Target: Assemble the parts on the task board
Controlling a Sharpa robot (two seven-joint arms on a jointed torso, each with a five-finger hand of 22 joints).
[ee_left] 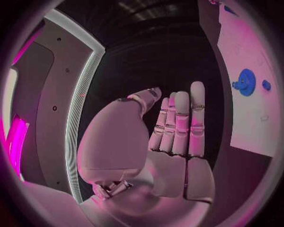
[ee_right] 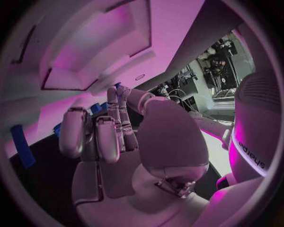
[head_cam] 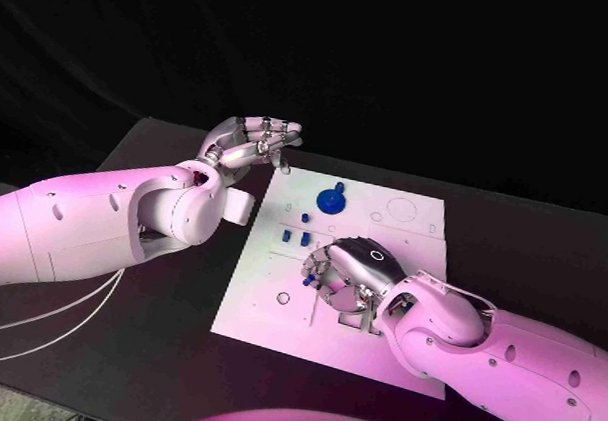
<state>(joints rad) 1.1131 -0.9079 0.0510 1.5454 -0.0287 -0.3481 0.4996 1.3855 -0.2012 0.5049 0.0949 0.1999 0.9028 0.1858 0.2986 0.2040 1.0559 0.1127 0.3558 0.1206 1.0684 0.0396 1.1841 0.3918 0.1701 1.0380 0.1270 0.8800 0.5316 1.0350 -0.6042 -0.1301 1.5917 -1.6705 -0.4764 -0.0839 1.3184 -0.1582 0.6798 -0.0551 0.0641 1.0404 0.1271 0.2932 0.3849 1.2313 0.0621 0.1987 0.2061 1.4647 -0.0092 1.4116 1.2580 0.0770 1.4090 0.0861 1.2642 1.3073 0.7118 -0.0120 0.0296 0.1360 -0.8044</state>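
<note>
The white task board lies in the middle of the black table. On its far part sits a blue gear, seen again as the blue gear from the left wrist. Small blue parts stand just nearer. My right hand hangs over the board's middle, fingers pointing down. In the right wrist view the right hand brings thumb and a finger together on a small blue part. My left hand is raised off the board's far left corner, and the left hand has straight fingers holding nothing.
Bare black table runs along the board's left side, under my left arm. White cables trail across it. The board's far right part carries printed circles and holes.
</note>
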